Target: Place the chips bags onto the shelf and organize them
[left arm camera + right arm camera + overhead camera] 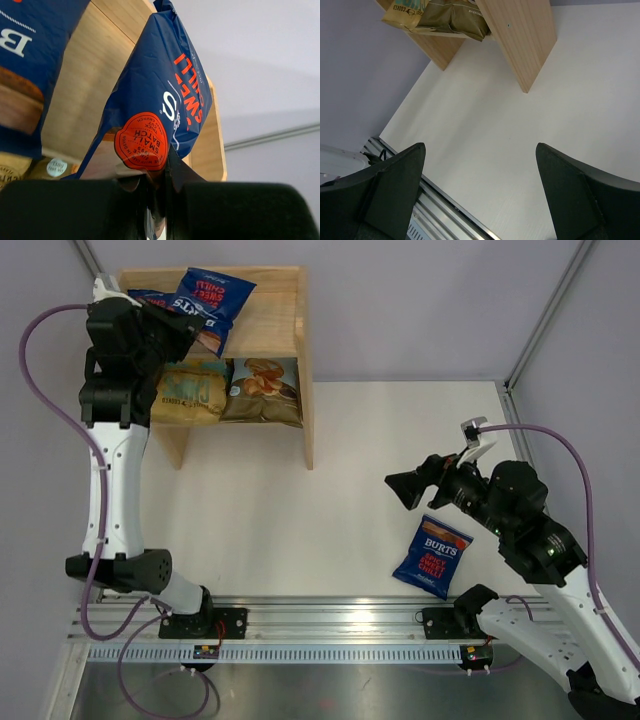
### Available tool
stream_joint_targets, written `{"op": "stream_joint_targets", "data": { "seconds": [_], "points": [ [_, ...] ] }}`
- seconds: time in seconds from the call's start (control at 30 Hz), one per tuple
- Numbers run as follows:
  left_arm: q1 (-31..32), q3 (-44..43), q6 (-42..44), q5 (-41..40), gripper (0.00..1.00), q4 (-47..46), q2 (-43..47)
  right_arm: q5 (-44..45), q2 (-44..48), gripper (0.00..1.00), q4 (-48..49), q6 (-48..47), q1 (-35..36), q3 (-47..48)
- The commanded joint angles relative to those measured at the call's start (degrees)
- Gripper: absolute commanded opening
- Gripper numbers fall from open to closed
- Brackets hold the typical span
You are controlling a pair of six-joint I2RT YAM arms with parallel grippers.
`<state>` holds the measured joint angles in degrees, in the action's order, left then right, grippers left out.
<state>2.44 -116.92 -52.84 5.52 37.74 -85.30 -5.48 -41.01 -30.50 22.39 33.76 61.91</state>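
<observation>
Dark-blue Burts bag in left tool, over wooden shelf

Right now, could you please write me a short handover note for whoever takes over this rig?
Left gripper: shut on the edge of the held blue bag, at the top tier of the shelf.
Right gripper: open and empty, above the table.
Done: second blue bag on the top tier; yellow bag and pale bag side by side on the lower tier.
Left to do: release the held blue bag, then shelve the last blue bag, lying on the table near the right arm.
</observation>
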Motion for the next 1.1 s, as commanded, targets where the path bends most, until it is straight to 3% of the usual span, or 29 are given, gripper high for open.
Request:
{"op": "stream_joint_targets", "data": {
  "seconds": [0.0,0.27,0.33,0.37,0.47,0.57,0.67,0.8,0.9,1.07],
  "points": [
    [-0.24,-5.06,-5.51,-3.14,0.00,-2.22,-2.68,0.12,-0.20,0.99,3.43,0.55,0.26,-1.79],
    [-0.24,-9.11,-10.70,-10.70,0.11,0.85,-7.69,-1.64,-0.03,1.00,5.10,1.43,0.26,-4.25],
    [-0.15,-8.94,-11.41,-11.75,0.21,1.11,-7.87,-1.91,0.06,0.99,5.19,1.51,0.26,-4.60],
    [0.02,-9.02,-11.67,-11.93,0.37,1.29,-7.78,-1.91,0.06,1.00,5.19,1.51,0.26,-4.69],
    [1.51,-9.29,-10.45,-14.39,0.54,1.64,-6.82,-1.99,-0.20,0.99,5.28,1.51,0.17,-4.96],
    [3.71,-9.55,-8.61,-17.55,0.59,1.38,-5.06,-2.00,-0.29,0.99,5.19,1.60,0.26,-4.87],
    [5.12,-9.20,-7.90,-19.84,0.55,1.90,-3.74,-1.73,-0.12,0.99,5.10,1.78,0.26,-4.96],
    [5.65,-6.92,-8.42,-20.90,0.36,2.69,-2.95,-2.08,-0.03,0.99,4.93,1.95,0.26,-5.04],
    [5.65,-5.86,-9.21,-20.72,0.30,2.25,-3.03,-2.17,-0.03,0.99,4.14,1.87,0.26,-4.78],
    [5.65,-7.53,-10.09,-21.25,0.08,2.34,-4.35,-1.91,0.85,0.99,3.61,1.51,0.25,-4.87]
  ]
}}
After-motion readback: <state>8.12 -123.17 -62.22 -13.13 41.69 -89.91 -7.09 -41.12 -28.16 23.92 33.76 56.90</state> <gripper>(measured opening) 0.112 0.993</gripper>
